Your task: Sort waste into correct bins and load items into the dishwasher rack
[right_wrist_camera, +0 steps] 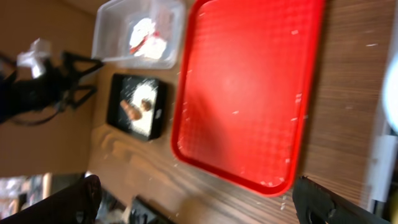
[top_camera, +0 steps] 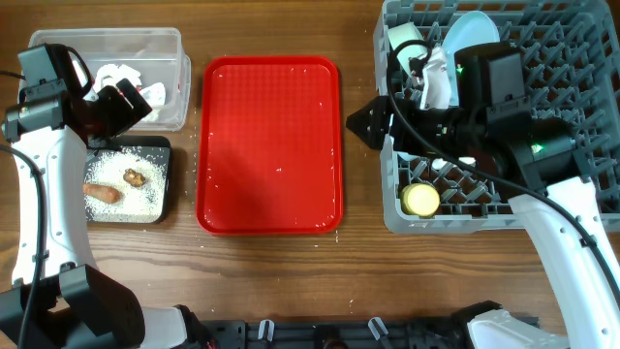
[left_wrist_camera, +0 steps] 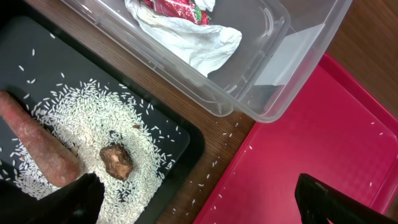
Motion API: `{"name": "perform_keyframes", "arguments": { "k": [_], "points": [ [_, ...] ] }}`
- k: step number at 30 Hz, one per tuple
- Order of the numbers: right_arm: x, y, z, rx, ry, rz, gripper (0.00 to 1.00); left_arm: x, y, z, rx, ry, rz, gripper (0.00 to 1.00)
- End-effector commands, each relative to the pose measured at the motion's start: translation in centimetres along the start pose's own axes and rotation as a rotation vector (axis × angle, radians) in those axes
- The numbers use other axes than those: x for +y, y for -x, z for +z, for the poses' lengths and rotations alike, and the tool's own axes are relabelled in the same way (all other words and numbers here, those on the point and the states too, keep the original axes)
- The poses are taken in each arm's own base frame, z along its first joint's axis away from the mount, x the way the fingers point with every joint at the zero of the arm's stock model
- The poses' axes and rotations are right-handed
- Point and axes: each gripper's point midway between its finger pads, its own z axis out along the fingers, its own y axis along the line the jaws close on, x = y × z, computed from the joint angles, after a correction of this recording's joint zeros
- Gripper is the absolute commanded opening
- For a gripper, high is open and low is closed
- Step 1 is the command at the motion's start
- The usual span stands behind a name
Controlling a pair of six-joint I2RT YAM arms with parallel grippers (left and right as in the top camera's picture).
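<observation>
Flat tray (top_camera: 271, 145) mid-table, tub (top_camera: 107, 37) behind shallow tray (top_camera: 167, 160) at left, rack (top_camera: 581, 58) at right.

The wooden table (top_camera: 358, 281) bears a clear tub (top_camera: 107, 35), black tray (top_camera: 169, 179), red tray (top_camera: 271, 136) and grey rack (top_camera: 572, 68).

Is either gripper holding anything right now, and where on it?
Nothing is held. Left gripper and right gripper both stand open, with nothing between the fingers.
</observation>
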Motion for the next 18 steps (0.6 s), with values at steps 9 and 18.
{"name": "perform_keyframes", "arguments": {
  "k": [9,18],
  "points": [
    [-1.8,2.4,0.3,-0.133,-0.109,-0.279,1.0,0.1,0.5,-0.4,-0.017,0.0,0.005,1.0],
    [-4.6,-0.8,-2.4,-0.578,-0.055,-0.606,1.0,0.1,0.5,-0.4,-0.017,0.0,0.005,1.0]
  ]
}}
